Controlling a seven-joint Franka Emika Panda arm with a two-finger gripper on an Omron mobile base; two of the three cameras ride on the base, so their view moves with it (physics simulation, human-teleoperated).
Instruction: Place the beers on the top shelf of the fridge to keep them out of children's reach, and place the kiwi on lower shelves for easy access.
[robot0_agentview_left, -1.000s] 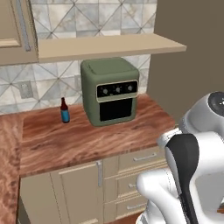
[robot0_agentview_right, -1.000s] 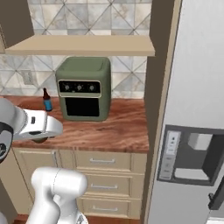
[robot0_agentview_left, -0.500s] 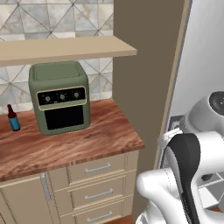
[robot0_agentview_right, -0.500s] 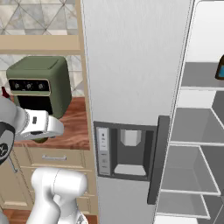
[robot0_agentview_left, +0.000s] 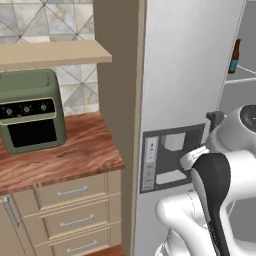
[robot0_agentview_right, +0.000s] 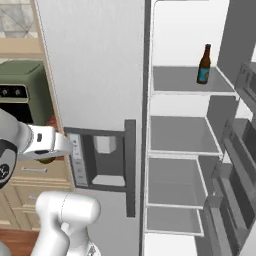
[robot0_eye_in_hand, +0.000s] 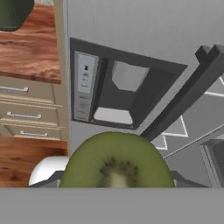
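- I had the kiwi (robot0_eye_in_hand: 116, 162) held in the gripper, its cut green face toward the hand camera at 6 o'clock, jaws closed on it, so it rode with the arm.
- One beer (robot0_agentview_right: 203, 64) stood upright on the top shelf (robot0_agentview_right: 172, 80) of the fridge (robot0_agentview_right: 95, 75), toward 1 o'clock in the right base view, high for the children's sake.
- The lower shelves (robot0_agentview_right: 180, 135) lay bare, so I judged the kiwi belonged there next.
- The oven (robot0_agentview_left: 30, 117) sat on the counter (robot0_agentview_left: 60, 162) at 9 o'clock.
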